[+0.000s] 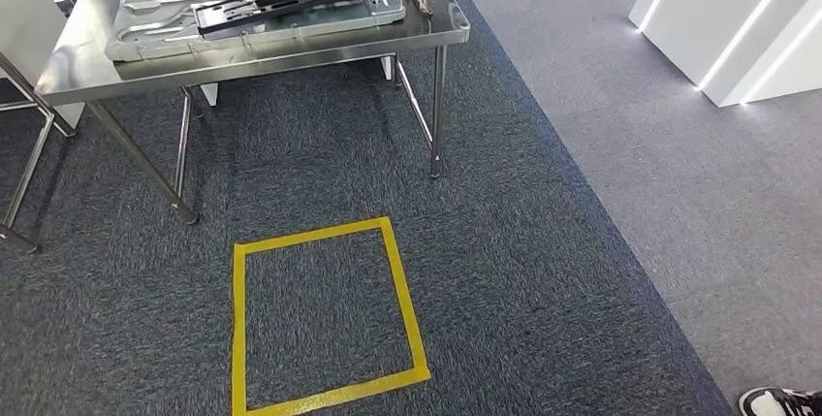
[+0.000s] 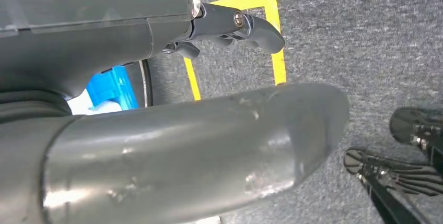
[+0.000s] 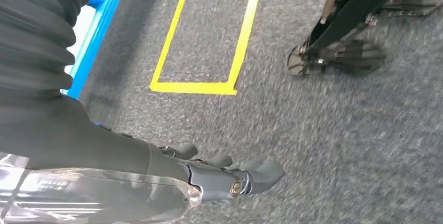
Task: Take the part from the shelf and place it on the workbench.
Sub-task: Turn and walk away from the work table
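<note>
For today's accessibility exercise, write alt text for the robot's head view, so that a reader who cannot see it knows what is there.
A stainless steel workbench stands on dark carpet, bearing a flat silver metal panel with a black part lying on top. In front of the workbench, a square of yellow tape marks the floor, and a shoe shows at the lower right corner.

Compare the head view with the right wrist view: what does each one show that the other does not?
Head view alone: a steel table carrying a metal tray, white panels, and a person's shoe. Right wrist view alone: the right robot hand, holding nothing, with fingers apart, and a blue object. Both: the yellow tape square on grey carpet.
</note>
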You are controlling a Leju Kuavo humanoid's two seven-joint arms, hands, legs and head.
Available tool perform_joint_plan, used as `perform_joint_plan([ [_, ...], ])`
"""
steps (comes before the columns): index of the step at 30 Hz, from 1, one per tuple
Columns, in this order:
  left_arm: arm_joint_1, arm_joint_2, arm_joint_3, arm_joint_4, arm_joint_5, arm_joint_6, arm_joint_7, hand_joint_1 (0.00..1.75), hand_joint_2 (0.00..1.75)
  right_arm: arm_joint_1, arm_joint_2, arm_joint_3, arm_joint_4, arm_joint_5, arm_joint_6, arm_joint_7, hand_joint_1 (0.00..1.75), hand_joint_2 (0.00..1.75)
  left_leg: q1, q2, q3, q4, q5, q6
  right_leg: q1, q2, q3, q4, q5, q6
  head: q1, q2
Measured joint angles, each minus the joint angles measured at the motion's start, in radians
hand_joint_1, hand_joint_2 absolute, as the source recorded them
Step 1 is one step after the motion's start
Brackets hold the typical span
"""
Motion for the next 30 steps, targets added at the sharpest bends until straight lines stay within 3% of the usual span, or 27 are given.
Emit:
perform_joint_plan([
  [1, 0.001, 0.001, 0.000, 0.000, 0.000, 0.000, 0.001, 0.00, 0.00, 0.000, 0.000, 0.000, 0.001, 0.000, 0.000, 0.000, 0.00, 1.75, 0.001, -0.002, -0.009, 0.012, -0.021, -0.007, -0.002, -0.002, -0.013, 0.000, 0.013, -0.007, 0.000, 0.000],
  [2, 0.002, 0.002, 0.000, 0.000, 0.000, -0.001, 0.002, 0.00, 0.00, 0.000, 0.001, 0.000, 0.002, 0.000, 0.001, 0.000, 0.00, 1.75, 0.003, -0.004, -0.020, 0.042, -0.062, -0.014, -0.005, -0.004, -0.029, -0.001, 0.027, -0.013, 0.000, 0.000],
  [4, 0.003, 0.003, 0.000, 0.000, 0.001, -0.001, 0.003, 0.00, 0.00, 0.000, 0.001, 0.000, 0.003, 0.000, 0.003, 0.000, 0.00, 1.75, 0.011, -0.006, -0.041, 0.149, -0.171, -0.029, -0.006, -0.006, -0.063, 0.003, 0.053, -0.019, 0.000, 0.000],
  [5, 0.003, 0.003, 0.000, 0.000, 0.001, -0.001, 0.003, 0.00, 0.00, 0.001, 0.001, 0.000, 0.003, 0.000, 0.005, 0.000, 0.00, 1.75, 0.015, -0.006, -0.046, 0.209, -0.203, -0.035, -0.006, -0.007, -0.082, 0.007, 0.065, -0.018, 0.000, 0.000],
  [6, 0.002, 0.002, 0.000, 0.000, 0.002, -0.002, 0.003, 0.00, 0.00, 0.001, 0.001, 0.000, 0.004, 0.000, 0.006, 0.000, 0.00, 1.75, 0.019, -0.006, -0.043, 0.252, -0.207, -0.039, -0.006, -0.007, -0.102, 0.013, 0.076, -0.017, 0.000, 0.000],
  [7, 0.002, 0.003, 0.000, 0.000, 0.002, -0.002, 0.004, 0.00, 0.00, 0.001, 0.001, 0.000, 0.004, 0.000, 0.007, 0.000, 0.00, 1.75, 0.022, -0.006, -0.027, 0.267, -0.187, -0.042, -0.006, -0.007, -0.122, 0.020, 0.086, -0.015, 0.000, 0.000],
  [8, 0.001, 0.003, 0.000, 0.000, 0.002, -0.002, 0.004, 0.00, 0.00, 0.001, 0.001, 0.000, 0.004, 0.000, 0.008, 0.000, 0.00, 1.75, 0.024, -0.006, 0.005, 0.249, -0.156, -0.043, -0.007, -0.007, -0.142, 0.028, 0.094, -0.012, 0.000, 0.000],
  [9, 0.000, 0.004, 0.000, 0.000, 0.003, -0.002, 0.004, 0.00, 0.00, 0.001, 0.001, 0.000, 0.003, 0.000, 0.009, 0.000, 0.00, 1.75, 0.026, -0.006, 0.055, 0.197, -0.130, -0.042, -0.008, -0.006, -0.159, 0.036, 0.102, -0.009, 0.000, 0.000],
  [10, -0.002, 0.005, 0.000, 0.000, 0.004, -0.002, 0.004, 0.00, 0.00, 0.000, 0.001, 0.000, 0.003, 0.000, 0.009, -0.001, 0.00, 1.75, 0.025, -0.007, 0.118, 0.122, -0.122, -0.038, -0.007, -0.005, -0.172, 0.043, 0.107, -0.004, 0.000, 0.000],
  [12, -0.006, 0.008, 0.000, 0.000, 0.007, -0.002, 0.005, 0.00, 0.87, 0.000, 0.002, 0.000, 0.003, 0.000, 0.010, -0.001, 0.00, 1.75, 0.021, -0.007, 0.219, -0.023, -0.150, -0.027, -0.005, -0.006, -0.188, 0.055, 0.120, 0.008, 0.000, 0.000],
  [13, -0.006, 0.009, 0.000, 0.000, 0.007, -0.003, 0.005, 0.00, 1.31, 0.000, 0.002, 0.000, 0.003, 0.000, 0.011, -0.001, 0.00, 1.75, 0.018, -0.007, 0.240, -0.062, -0.165, -0.021, -0.004, -0.006, -0.192, 0.058, 0.127, 0.015, 0.000, 0.000],
  [14, -0.006, 0.009, 0.000, 0.000, 0.008, -0.003, 0.007, 0.00, 1.75, 0.000, 0.002, 0.000, 0.003, 0.001, 0.011, -0.001, 0.00, 1.75, 0.017, -0.006, 0.241, -0.078, -0.168, -0.014, -0.005, -0.007, -0.195, 0.058, 0.135, 0.022, 0.000, 0.000],
  [16, -0.005, 0.009, 0.000, 0.000, 0.008, -0.003, 0.010, 0.00, 1.75, 0.001, 0.002, 0.000, 0.004, 0.001, 0.014, -0.001, 0.00, 1.75, 0.017, -0.003, 0.228, -0.081, -0.153, 0.002, -0.008, -0.005, -0.206, 0.074, 0.125, 0.034, 0.000, 0.000],
  [18, -0.005, 0.008, -0.001, 0.000, 0.009, -0.003, 0.012, 0.00, 1.75, 0.003, 0.002, 0.000, 0.005, 0.003, 0.016, 0.004, 0.00, 1.75, 0.016, 0.001, 0.212, -0.083, -0.135, 0.017, -0.011, 0.000, -0.238, 0.157, 0.057, 0.038, 0.000, 0.000],
  [20, -0.008, 0.005, -0.012, -0.005, 0.021, 0.003, 0.017, 0.00, 1.75, 0.010, 0.003, 0.000, 0.006, 0.008, 0.017, 0.013, 0.00, 1.75, 0.011, 0.004, 0.193, -0.080, -0.123, 0.025, -0.010, 0.001, -0.280, 0.286, -0.022, 0.039, 0.000, 0.000],
  [21, -0.012, 0.001, -0.024, -0.011, 0.032, 0.010, 0.021, 0.00, 1.75, 0.016, 0.004, 0.000, 0.006, 0.010, 0.015, 0.017, 0.00, 1.75, 0.008, 0.004, 0.185, -0.077, -0.118, 0.025, -0.010, 0.001, -0.288, 0.326, -0.038, 0.039, 0.000, 0.000],
  [22, -0.016, -0.003, -0.039, -0.019, 0.048, 0.020, 0.025, 0.00, 1.75, 0.022, 0.006, 0.000, 0.007, 0.012, 0.012, 0.020, 0.00, 1.75, 0.006, 0.004, 0.177, -0.072, -0.116, 0.025, -0.009, 0.001, -0.277, 0.331, -0.035, 0.038, 0.000, 0.000],
  [23, -0.022, -0.007, -0.055, -0.030, 0.066, 0.032, 0.030, 0.00, 1.75, 0.029, 0.008, 0.000, 0.008, 0.014, 0.008, 0.022, 0.00, 1.75, 0.005, 0.003, 0.172, -0.068, -0.114, 0.025, -0.008, 0.001, -0.247, 0.294, -0.015, 0.036, 0.000, 0.000],
  [25, -0.034, -0.017, -0.088, -0.052, 0.107, 0.057, 0.041, 0.00, 1.75, 0.041, 0.010, 0.000, 0.010, 0.017, -0.001, 0.024, 0.00, 1.75, 0.003, 0.002, 0.166, -0.057, -0.116, 0.020, -0.005, 0.001, -0.158, 0.156, 0.036, 0.025, 0.000, 0.000],
  [26, -0.040, -0.022, -0.105, -0.062, 0.127, 0.070, 0.046, 0.00, 1.31, 0.045, 0.012, 0.000, 0.011, 0.018, -0.005, 0.025, 0.00, 1.75, 0.001, 0.003, 0.163, -0.050, -0.119, 0.016, -0.002, 0.001, -0.125, 0.097, 0.051, 0.018, 0.000, 0.000],
  [28, -0.051, -0.031, -0.138, -0.079, 0.164, 0.093, 0.056, 0.00, 0.44, 0.051, 0.016, -0.001, 0.011, 0.022, -0.014, 0.026, 0.00, 1.75, -0.004, 0.006, 0.157, -0.041, -0.122, 0.011, 0.001, 0.001, -0.105, 0.049, 0.056, 0.010, 0.000, 0.000],
  [29, -0.055, -0.035, -0.157, -0.088, 0.184, 0.106, 0.062, 0.00, 0.00, 0.055, 0.019, -0.002, 0.011, 0.024, -0.019, 0.027, 0.00, 1.31, -0.004, 0.007, 0.154, -0.038, -0.123, 0.011, 0.001, 0.001, -0.108, 0.047, 0.058, 0.009, 0.000, 0.000],
  [30, -0.058, -0.040, -0.177, -0.097, 0.205, 0.119, 0.068, 0.00, 0.00, 0.058, 0.023, -0.003, 0.011, 0.026, -0.024, 0.028, 0.00, 0.87, -0.004, 0.008, 0.153, -0.037, -0.123, 0.012, 0.001, 0.002, -0.109, 0.046, 0.059, 0.009, 0.000, 0.000],
])
